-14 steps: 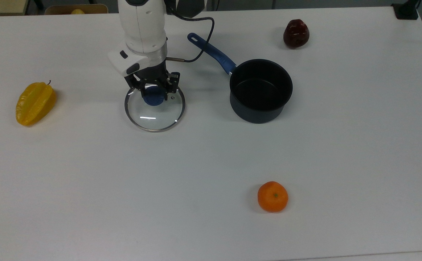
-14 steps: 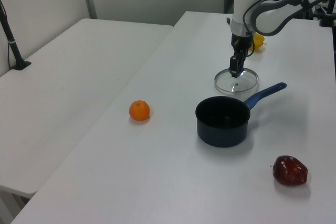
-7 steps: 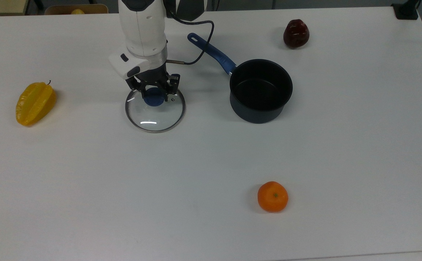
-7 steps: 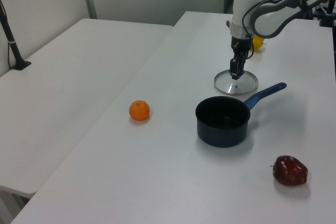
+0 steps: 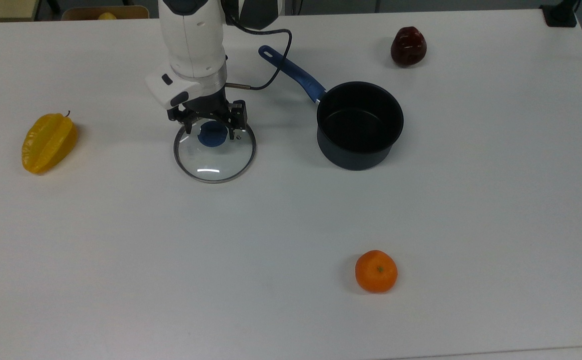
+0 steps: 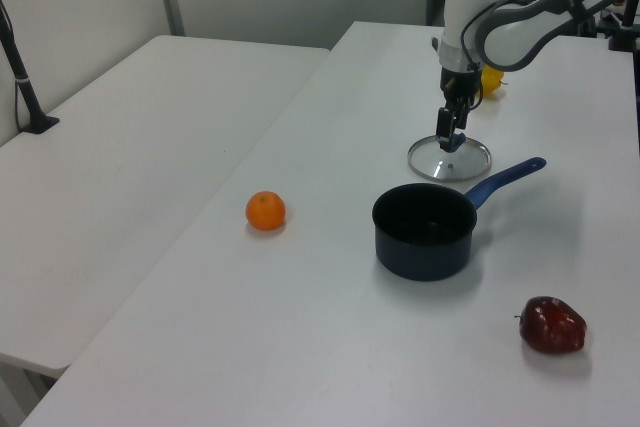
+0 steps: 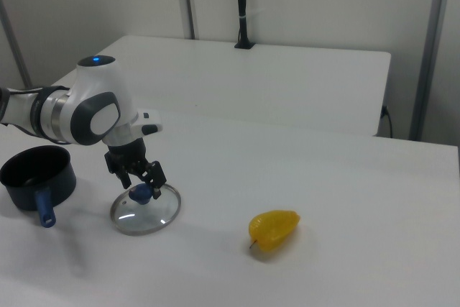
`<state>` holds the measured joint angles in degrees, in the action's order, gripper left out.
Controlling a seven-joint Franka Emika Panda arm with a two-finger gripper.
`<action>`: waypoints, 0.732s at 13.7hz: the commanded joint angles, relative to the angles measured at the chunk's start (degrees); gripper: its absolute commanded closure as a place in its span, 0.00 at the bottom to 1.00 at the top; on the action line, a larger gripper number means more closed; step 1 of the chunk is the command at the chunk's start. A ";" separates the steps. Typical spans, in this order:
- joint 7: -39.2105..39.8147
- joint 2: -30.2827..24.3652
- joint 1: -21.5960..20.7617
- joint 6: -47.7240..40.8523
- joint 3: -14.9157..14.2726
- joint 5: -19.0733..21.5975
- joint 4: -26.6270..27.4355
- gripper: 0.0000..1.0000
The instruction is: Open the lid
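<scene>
The lid (image 5: 214,162), a clear glass disc with a metal rim and a blue centre knob (image 5: 212,135), lies flat on the white table, to the top view's left of the dark saucepan (image 5: 360,125). The saucepan stands uncovered and empty, its blue handle (image 5: 291,72) pointing back-left. My gripper (image 5: 209,128) hangs just above the knob, open, a finger on either side and nothing held. In the left view the gripper (image 6: 449,141) sits over the lid (image 6: 450,160). The right view shows the gripper (image 7: 141,180) slightly above the knob (image 7: 141,193).
A yellow star fruit (image 5: 48,142) lies at the top view's left. An orange (image 5: 376,271) sits near the front, and a dark red fruit (image 5: 408,46) at the back right. The arm's cable (image 5: 275,65) loops over the saucepan handle.
The gripper has spread its fingers wider and lifted a little off the knob, drifting slightly to the top view's left. The lid stays on the table.
</scene>
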<state>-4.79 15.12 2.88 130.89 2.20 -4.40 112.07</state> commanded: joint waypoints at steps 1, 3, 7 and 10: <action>-0.04 -1.06 0.11 -8.96 -0.01 -0.69 -5.09 0.00; -0.04 -2.63 -0.50 -12.83 -0.01 -1.83 -7.47 0.00; -0.13 -5.80 -3.48 -23.63 0.43 -1.92 -13.26 0.00; -0.48 -11.93 -5.68 -31.81 0.52 -1.66 -15.04 0.00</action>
<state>-4.86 8.89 -0.64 105.43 2.99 -5.47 97.56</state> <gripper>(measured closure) 0.000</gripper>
